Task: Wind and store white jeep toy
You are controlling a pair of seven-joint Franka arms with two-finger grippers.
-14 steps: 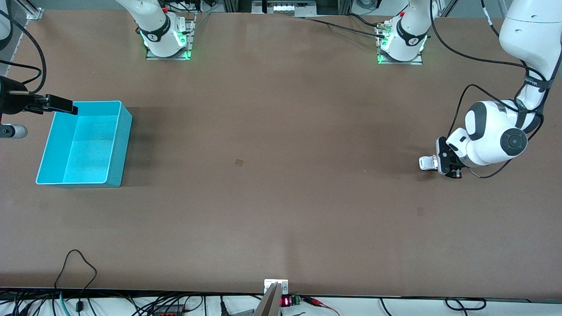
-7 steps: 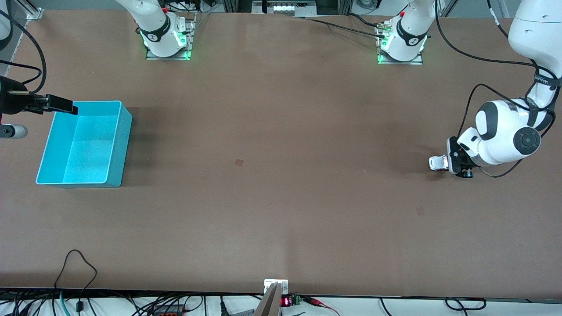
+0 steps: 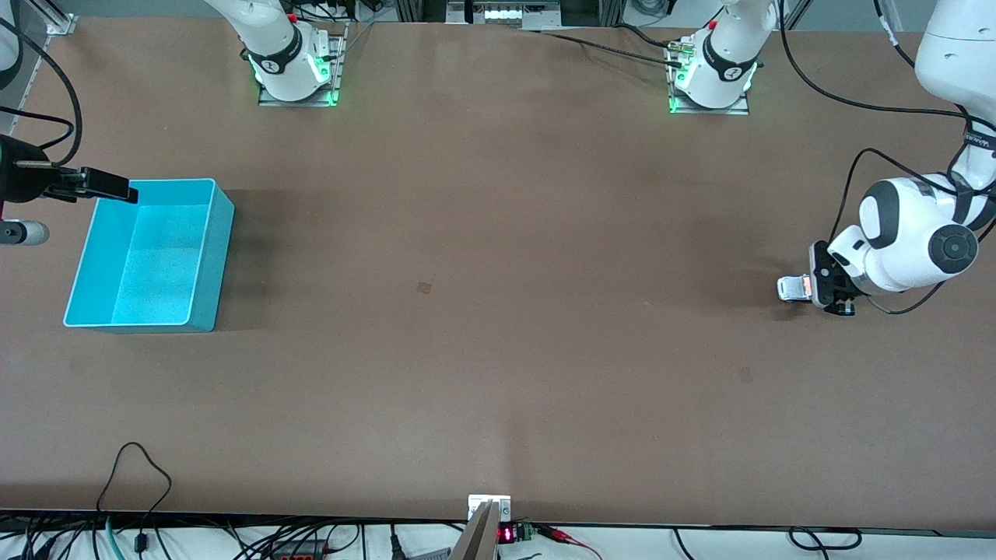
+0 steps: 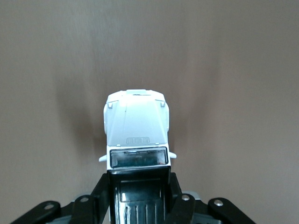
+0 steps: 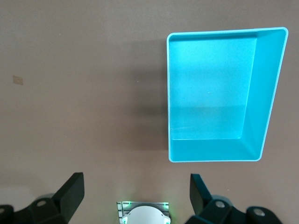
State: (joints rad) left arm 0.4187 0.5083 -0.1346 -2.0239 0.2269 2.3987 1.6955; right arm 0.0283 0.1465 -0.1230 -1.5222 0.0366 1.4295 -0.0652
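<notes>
The white jeep toy (image 3: 790, 288) with its black roof sits low at the table surface near the left arm's end. My left gripper (image 3: 813, 289) is shut on its rear part. In the left wrist view the jeep's white bonnet (image 4: 135, 126) sticks out ahead of the left gripper (image 4: 138, 184), whose black fingers (image 4: 100, 190) press on both sides of the black roof. My right gripper (image 3: 93, 183) hangs open and empty in the air over the turquoise bin's (image 3: 216, 257) corner at the right arm's end. The right gripper (image 5: 136, 189) shows wide apart in its wrist view, with the empty bin (image 5: 169, 102) below.
The two arm bases (image 3: 294, 70) (image 3: 712, 74) stand along the table's edge farthest from the front camera. Cables (image 3: 140, 467) lie along the edge nearest that camera. A small dark mark (image 3: 423, 287) is on the brown table near the middle.
My left gripper has dragged the jeep across the table toward the left arm's end. The right arm and the bin have not moved.
</notes>
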